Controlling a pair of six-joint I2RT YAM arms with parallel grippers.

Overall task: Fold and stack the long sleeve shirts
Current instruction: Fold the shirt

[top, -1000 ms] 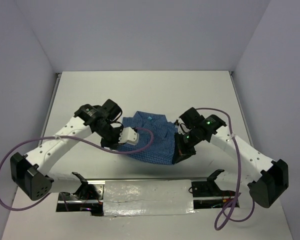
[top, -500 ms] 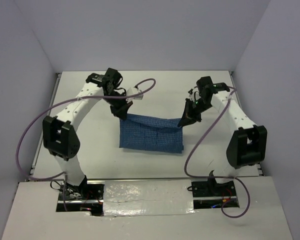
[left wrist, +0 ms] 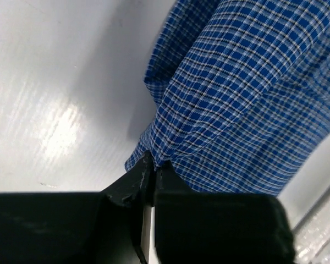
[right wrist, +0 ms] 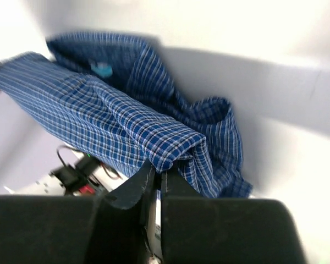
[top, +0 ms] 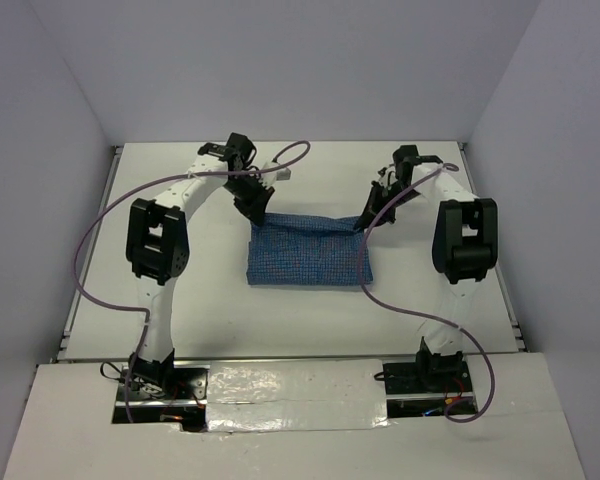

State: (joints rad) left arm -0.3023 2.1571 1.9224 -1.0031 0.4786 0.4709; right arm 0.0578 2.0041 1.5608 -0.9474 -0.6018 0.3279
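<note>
Two corners of the blue checked shirt (top: 308, 258) are pinched along its far edge. The left hand (top: 256, 216) has its fingers pressed together on the far left corner, and the right hand (top: 365, 222) has its fingers pressed together on the far right corner. The far edge runs nearly straight between them, a little nearer on the right.

The shirt sits folded into a wide rectangle in the middle of the table (top: 180, 320). Its near edge lies flat and roughly parallel to the table's near edge. Its left and right edges are fairly straight, and the near right corner bulges slightly outward.

From the left wrist, the left hand (left wrist: 153, 162) nips only the very rim of the cloth, and the shirt (left wrist: 236, 99) fans away from the fingertips over white table. From the right wrist, the right hand (right wrist: 157, 165) pinches a rolled fold, with more of the shirt (right wrist: 115, 126) bunched loosely behind and below it.

Bare table surrounds the shirt on every side: a wide strip to the left, a similar strip to the right, a broad band on the near side, and a narrower band between the far edge and the back wall (top: 300, 70). Both arms reach in from the sides, and their purple cables (top: 100, 240) loop over the outer strips.
</note>
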